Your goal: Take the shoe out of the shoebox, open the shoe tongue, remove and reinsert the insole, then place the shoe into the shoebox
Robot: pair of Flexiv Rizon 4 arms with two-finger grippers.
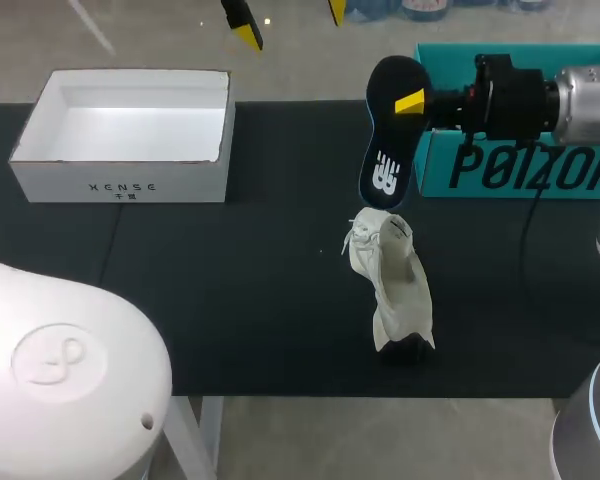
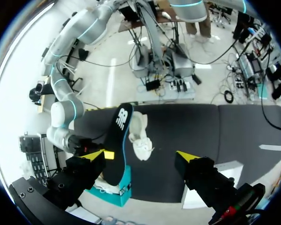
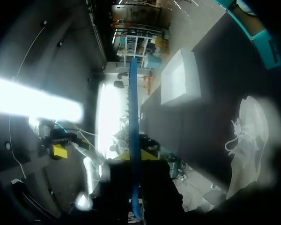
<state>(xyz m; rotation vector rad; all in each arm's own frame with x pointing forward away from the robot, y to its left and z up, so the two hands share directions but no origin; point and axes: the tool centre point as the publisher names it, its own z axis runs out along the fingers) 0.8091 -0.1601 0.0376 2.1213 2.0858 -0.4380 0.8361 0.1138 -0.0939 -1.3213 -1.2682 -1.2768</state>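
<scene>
A black insole [image 1: 388,135] with a white logo hangs in the air above the table, and my right gripper [image 1: 412,102] is shut on its upper part. Just below it, the white shoe [image 1: 392,290] stands on the black mat, lace end toward the insole. In the right wrist view the insole [image 3: 134,131] shows edge-on between that gripper's fingers, with the shoe [image 3: 247,140] off to the side. My left gripper [image 1: 290,22] hangs open and high at the far edge, holding nothing. From its wrist view the insole [image 2: 118,145] and shoe [image 2: 141,136] lie ahead of its fingers [image 2: 94,154].
An open white shoebox [image 1: 120,180] stands at the back left of the mat. A teal box [image 1: 520,170] stands at the back right, behind the right arm. The mat's front edge runs close to the shoe's heel.
</scene>
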